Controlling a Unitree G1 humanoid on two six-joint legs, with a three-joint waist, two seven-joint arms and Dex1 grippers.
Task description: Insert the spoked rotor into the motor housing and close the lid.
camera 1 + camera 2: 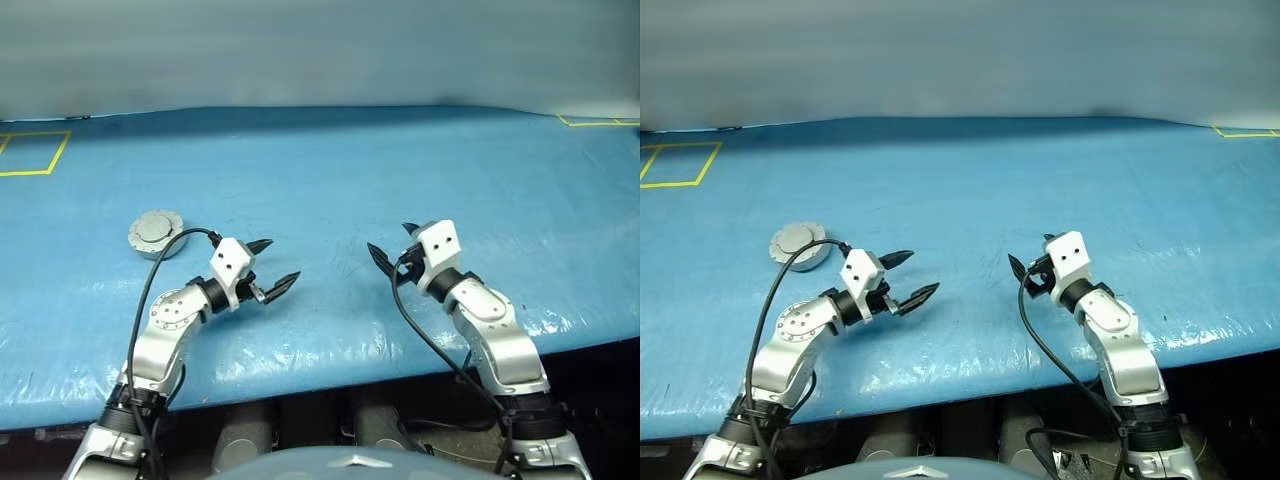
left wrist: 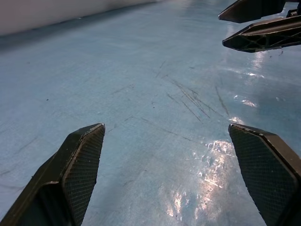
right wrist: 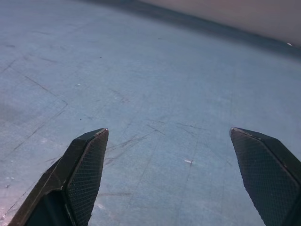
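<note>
Head-camera views, both arms over a blue table cover (image 1: 400, 170). The left gripper (image 1: 266, 268) sat in the lower left of centre, its two black fingers spread wide and holding nothing; the left wrist view confirmed the gap, with bare blue surface between the textured pads (image 2: 82, 165). The right gripper (image 1: 392, 250) sat right of centre, pointing toward the left one, its jaws likewise parted and empty, as the right wrist view showed. The two grippers faced each other across an open stretch of cover, well apart.

The one task item visible was a round grey-silver disc with a ribbed rim and a raised circle on top, the lid (image 1: 156, 233), lying flat at the left of the frame, above and to the left of the left gripper and just beyond the arm's black cable (image 1: 150, 290). It presented its plain outer face, so it appeared shut down over the motor housing beneath it, of which nothing could be made out. The spoked rotor could not be told apart from this closed unit. Yellow tape marks (image 1: 40, 155) lay at the upper left corner and the upper right edge.

Judged from this arrangement, the task looked finished or nearly so: lid down, both claws released and clear. Whether the rotor sat inside could not be confirmed.
</note>
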